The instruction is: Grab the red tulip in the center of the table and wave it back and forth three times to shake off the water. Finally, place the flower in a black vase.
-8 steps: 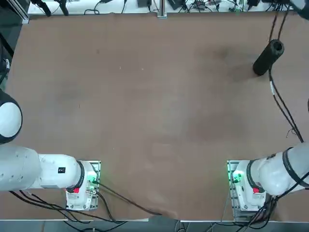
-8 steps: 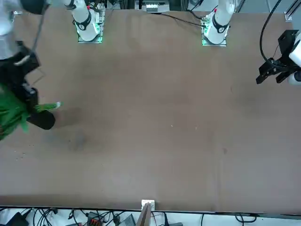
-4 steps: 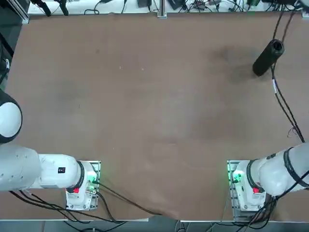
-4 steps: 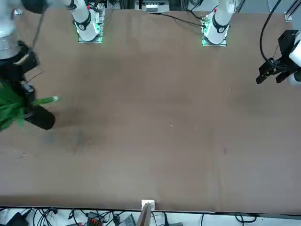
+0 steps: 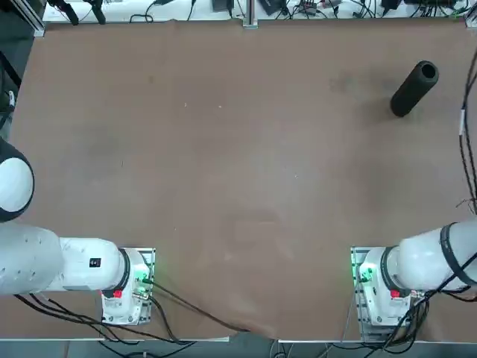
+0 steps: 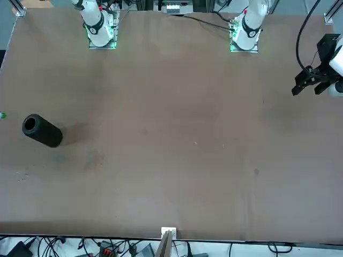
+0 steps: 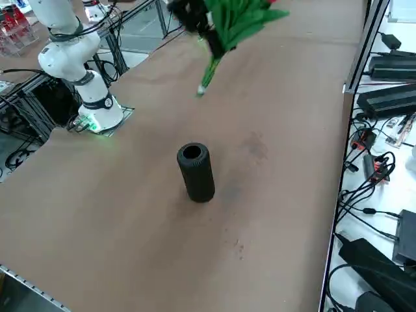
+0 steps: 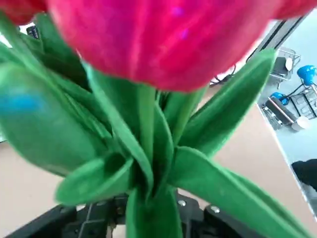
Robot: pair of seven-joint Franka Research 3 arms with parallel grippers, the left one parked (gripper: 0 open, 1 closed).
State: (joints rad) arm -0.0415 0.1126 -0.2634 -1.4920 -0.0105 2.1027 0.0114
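The black vase point(image 5: 414, 88) point(image 6: 42, 131) point(image 7: 196, 171) stands upright on the table point(image 5: 238, 164) near its far right corner, mouth up. My right gripper point(image 7: 190, 14) hangs high in the air above and beyond the vase, shut on the red tulip point(image 7: 235, 21). The thin green stem point(image 7: 207, 77) slants down from the gripper, and its tip ends well above the table, short of the vase. In the wrist view the red bloom point(image 8: 163, 39) and green leaves point(image 8: 148, 148) fill the picture, with the gripper point(image 8: 148, 213) clamped low on the bunch. The top view shows neither gripper nor flower.
The right arm's base point(image 7: 97, 114) is bolted at the table's near edge. Black cables point(image 5: 469, 149) run along the right side. Power bricks and cables point(image 7: 383, 65) lie just off the table's far edge. The parked left gripper point(image 6: 316, 80) hangs over the table's left side.
My gripper and the tulip have swung away from the vase and out of the front view, leaving only a green tip at the picture's edge. The cable has shifted right in the top view.
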